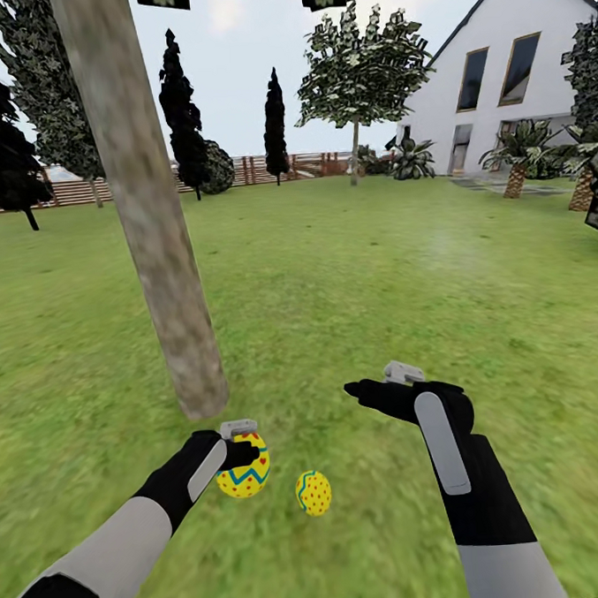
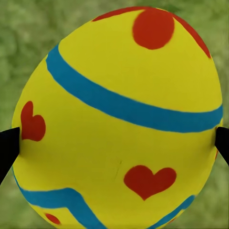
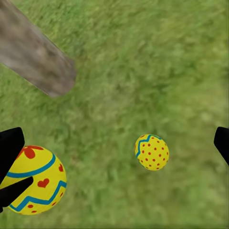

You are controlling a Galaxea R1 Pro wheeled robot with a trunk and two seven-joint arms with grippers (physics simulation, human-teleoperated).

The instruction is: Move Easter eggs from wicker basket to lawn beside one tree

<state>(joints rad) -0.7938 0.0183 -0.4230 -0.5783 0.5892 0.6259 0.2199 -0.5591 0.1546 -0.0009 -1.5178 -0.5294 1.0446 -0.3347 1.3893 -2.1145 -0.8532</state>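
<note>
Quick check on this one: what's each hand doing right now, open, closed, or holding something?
Left hand: closed on the heart-marked Easter egg, near the tree.
Right hand: open, holding nothing, above the lawn.

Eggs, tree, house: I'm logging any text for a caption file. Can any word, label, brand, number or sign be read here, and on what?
None: no readable text.
The held egg in the left gripper bears only hearts, dots and blue bands.
The dotted egg on the lawn bears only dots and bands.
The tree and house carry no sign.
</note>
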